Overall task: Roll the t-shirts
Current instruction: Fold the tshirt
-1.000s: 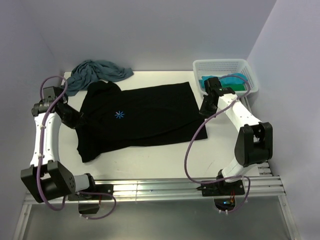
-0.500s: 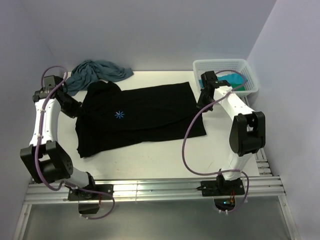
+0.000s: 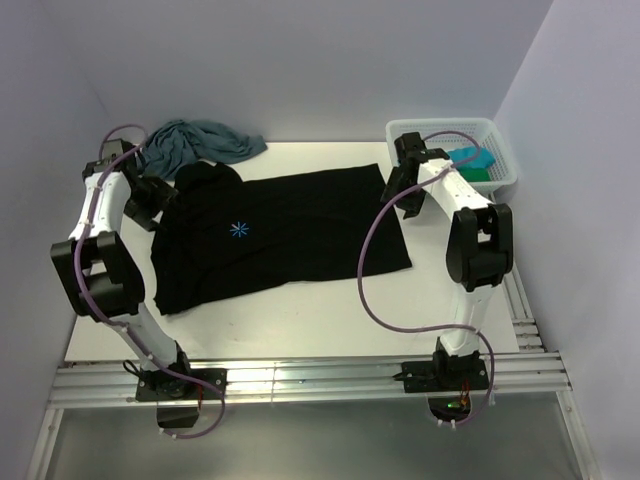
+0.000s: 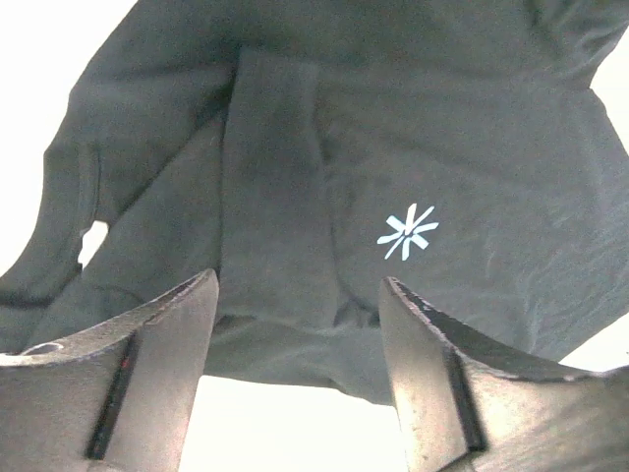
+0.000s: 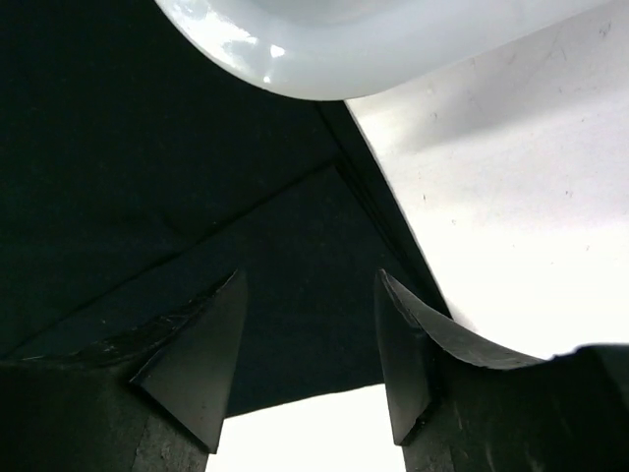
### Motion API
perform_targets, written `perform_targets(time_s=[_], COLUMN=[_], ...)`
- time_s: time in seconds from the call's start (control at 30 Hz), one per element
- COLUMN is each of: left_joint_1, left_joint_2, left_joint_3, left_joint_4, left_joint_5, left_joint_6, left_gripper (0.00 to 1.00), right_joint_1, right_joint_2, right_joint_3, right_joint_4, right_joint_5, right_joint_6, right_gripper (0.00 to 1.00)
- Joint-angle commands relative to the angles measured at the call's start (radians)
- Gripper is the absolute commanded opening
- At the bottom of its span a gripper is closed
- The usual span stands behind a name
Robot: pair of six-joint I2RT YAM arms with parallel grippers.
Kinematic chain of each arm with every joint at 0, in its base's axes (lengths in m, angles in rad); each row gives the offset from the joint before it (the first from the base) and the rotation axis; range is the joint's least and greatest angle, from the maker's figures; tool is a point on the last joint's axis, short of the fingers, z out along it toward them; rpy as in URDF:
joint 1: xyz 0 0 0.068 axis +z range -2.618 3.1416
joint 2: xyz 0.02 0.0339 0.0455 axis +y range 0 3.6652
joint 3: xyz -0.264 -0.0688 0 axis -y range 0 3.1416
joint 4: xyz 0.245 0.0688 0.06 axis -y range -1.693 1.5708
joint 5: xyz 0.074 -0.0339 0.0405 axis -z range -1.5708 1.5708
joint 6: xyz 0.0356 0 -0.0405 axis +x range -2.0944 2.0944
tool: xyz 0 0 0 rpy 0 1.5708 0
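Note:
A black t-shirt [image 3: 290, 235] with a light-blue starburst [image 3: 239, 230] lies spread flat on the white table. My left gripper [image 3: 160, 198] hovers open at the shirt's left end; in the left wrist view its open gripper [image 4: 298, 295] holds nothing, with the black cloth [image 4: 295, 147] and the starburst [image 4: 408, 231] below. My right gripper [image 3: 397, 188] is open over the shirt's right edge, beside the basket; between its open gripper [image 5: 310, 285] lies only the black cloth [image 5: 147, 177]. A grey-teal t-shirt [image 3: 195, 142] is crumpled at the back left.
A white mesh basket [image 3: 503, 150] stands at the back right with a turquoise tee [image 3: 468, 157] and a green tee [image 3: 483, 176] inside. Its rim [image 5: 324, 49] hangs close above my right fingers. Bare table [image 3: 300, 320] lies in front of the shirt.
Both grippers have opened and let go of the black shirt's ends. Both arms have swung toward the back of the table, and the shirt's front edge now lies slightly farther back.

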Motion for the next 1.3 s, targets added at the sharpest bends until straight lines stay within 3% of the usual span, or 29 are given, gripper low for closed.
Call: perform_targets(time_s=[0.0, 0.13, 0.37, 0.47, 0.9, 0.97, 1.0, 1.1, 1.27], left_joint_1=[-0.009, 0.009, 0.173, 0.195, 0.204, 0.209, 0.212, 0.217, 0.221], left_joint_2=[-0.002, -0.037, -0.282, -0.324, -0.370, -0.370, -0.370, -0.350, -0.303], left_joint_3=[0.131, 0.093, -0.364, -0.449, -0.559, -0.588, -0.596, -0.607, -0.569], left_joint_4=[-0.007, -0.035, 0.115, 0.144, 0.123, 0.137, 0.143, 0.144, 0.111], left_joint_5=[-0.041, -0.063, 0.069, 0.095, 0.106, 0.126, 0.127, 0.124, 0.084], left_joint_6=[0.045, 0.064, 0.041, 0.042, 0.059, 0.053, 0.053, 0.067, 0.095], left_gripper=[0.74, 0.75, 0.75, 0.75, 0.75, 0.75, 0.75, 0.74, 0.74], right_joint_1=[-0.008, -0.009, -0.023, -0.037, -0.060, -0.060, -0.060, -0.061, -0.083], right_joint_2=[-0.076, -0.174, -0.320, -0.320, -0.227, -0.213, -0.210, -0.196, -0.198], right_joint_3=[-0.014, -0.184, -0.442, -0.491, -0.581, -0.589, -0.589, -0.582, -0.574], right_joint_4=[0.005, 0.025, 0.085, 0.106, 0.244, 0.262, 0.275, 0.287, 0.272], right_joint_5=[0.007, -0.028, -0.088, -0.092, -0.089, -0.085, -0.082, -0.062, 0.003], right_joint_6=[0.001, -0.019, -0.008, -0.010, 0.047, 0.067, 0.081, 0.101, 0.110], right_gripper=[0.62, 0.60, 0.55, 0.55, 0.50, 0.42, 0.28, 0.00, 0.00])
